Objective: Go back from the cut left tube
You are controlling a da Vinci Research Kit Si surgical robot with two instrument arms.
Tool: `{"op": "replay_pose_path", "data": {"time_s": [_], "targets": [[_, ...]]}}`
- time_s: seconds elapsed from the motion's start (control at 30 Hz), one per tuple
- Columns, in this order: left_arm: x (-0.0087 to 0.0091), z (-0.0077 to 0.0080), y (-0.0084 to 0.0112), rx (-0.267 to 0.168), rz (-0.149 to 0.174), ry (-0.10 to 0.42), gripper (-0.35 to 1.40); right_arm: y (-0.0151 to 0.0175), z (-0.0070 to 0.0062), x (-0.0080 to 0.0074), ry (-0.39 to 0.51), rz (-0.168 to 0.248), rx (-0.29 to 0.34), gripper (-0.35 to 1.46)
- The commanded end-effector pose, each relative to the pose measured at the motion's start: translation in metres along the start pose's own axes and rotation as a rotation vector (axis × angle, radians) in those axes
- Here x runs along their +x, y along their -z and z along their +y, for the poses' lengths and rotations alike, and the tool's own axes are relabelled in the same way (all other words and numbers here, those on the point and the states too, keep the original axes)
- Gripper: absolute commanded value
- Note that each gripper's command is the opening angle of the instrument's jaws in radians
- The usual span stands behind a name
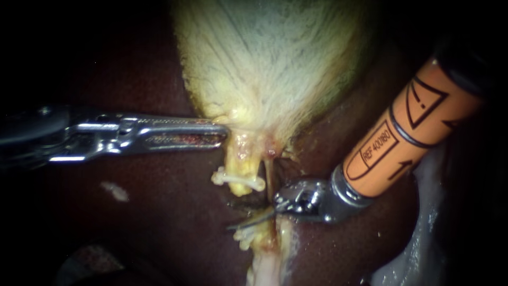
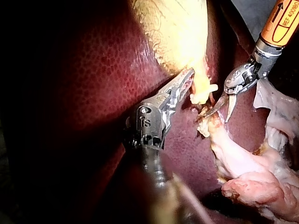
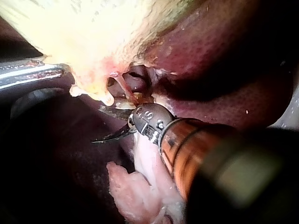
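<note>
The pale yellow gallbladder [image 1: 270, 58] hangs over the dark liver [image 1: 159, 212]. Below its neck the left tube is cut in two. The upper stump [image 1: 241, 159] carries a white clip [image 1: 238, 179]; the lower stump [image 1: 251, 238] also has a clip. A thin tube [image 1: 269, 180] runs just right of the stumps. My left instrument [image 1: 225, 132] comes in level from the left, its jaws shut on the gallbladder's neck [image 2: 189, 73]. My right instrument [image 1: 248, 221], on an orange shaft [image 1: 407, 137], holds curved blades open in the gap between the stumps [image 2: 219, 112].
Pale loose tissue [image 1: 418, 238] lies at the lower right, and pinkish fatty tissue [image 2: 252, 182] trails down from the lower stump. Dark liver surface surrounds both instruments. A small white fleck [image 1: 114, 190] sits on the liver under the left shaft.
</note>
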Motion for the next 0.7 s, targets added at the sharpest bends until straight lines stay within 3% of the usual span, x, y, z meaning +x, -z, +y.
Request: {"op": "replay_pose_path", "data": {"time_s": [0.03,0.23,0.43,0.7], "targets": [[0.0000,0.0000,0.0000,0.000,0.000,0.000,-0.35,-0.0001,-0.0001,-0.0003,0.033,0.001,-0.002,1.10],[0.0001,0.0000,0.0001,0.000,0.000,-0.001,-0.35,0.0009,-0.0002,-0.0011,0.221,0.008,-0.020,1.21],[0.0001,0.0001,0.0002,0.001,0.000,-0.001,-0.35,0.0034,0.0002,-0.0027,0.388,0.055,-0.156,1.38],[0.0001,0.0000,0.0001,0.001,0.000,-0.001,-0.35,0.0075,0.0025,-0.0039,0.519,0.066,-0.284,1.43]]}}
